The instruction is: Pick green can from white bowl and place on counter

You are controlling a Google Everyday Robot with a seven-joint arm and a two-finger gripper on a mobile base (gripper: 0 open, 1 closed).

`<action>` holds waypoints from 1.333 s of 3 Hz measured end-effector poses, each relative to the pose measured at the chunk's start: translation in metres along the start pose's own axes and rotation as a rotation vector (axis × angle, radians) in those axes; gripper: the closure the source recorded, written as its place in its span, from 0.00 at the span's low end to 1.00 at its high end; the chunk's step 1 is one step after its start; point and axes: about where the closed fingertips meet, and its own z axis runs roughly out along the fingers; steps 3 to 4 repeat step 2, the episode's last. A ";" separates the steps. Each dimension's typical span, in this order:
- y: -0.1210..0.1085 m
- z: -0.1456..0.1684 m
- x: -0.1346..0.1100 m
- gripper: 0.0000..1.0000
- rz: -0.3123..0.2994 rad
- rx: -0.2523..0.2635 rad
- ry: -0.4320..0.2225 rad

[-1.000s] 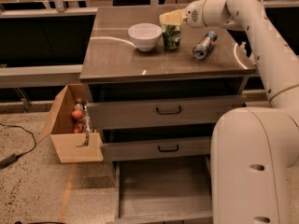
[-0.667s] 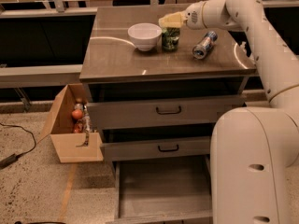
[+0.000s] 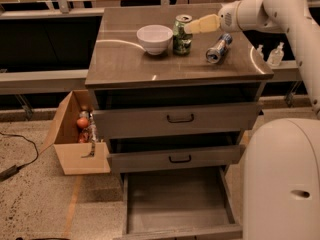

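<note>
The green can [image 3: 182, 35] stands upright on the counter [image 3: 125, 59], just right of the white bowl [image 3: 154, 38] and close beside it. The bowl looks empty. My gripper [image 3: 193, 27] reaches in from the right at the height of the can's top, its pale yellow tip at the can's upper right side. Whether it touches the can I cannot tell. The arm [image 3: 260, 9] stretches over the right back part of the counter.
A silver-and-blue can [image 3: 218, 48] lies on its side right of the green can. A cardboard box [image 3: 75, 144] with items stands on the floor at left. The bottom drawer [image 3: 177, 204] is pulled open. My white base [image 3: 282, 179] fills the lower right.
My gripper has drawn back to the right from over the can's top, so the silver top now shows. The can and bowl have stayed in place.
</note>
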 end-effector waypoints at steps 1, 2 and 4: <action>-0.020 -0.031 0.013 0.00 -0.030 0.090 0.071; -0.021 -0.031 0.016 0.00 -0.036 0.097 0.085; -0.021 -0.031 0.016 0.00 -0.036 0.097 0.085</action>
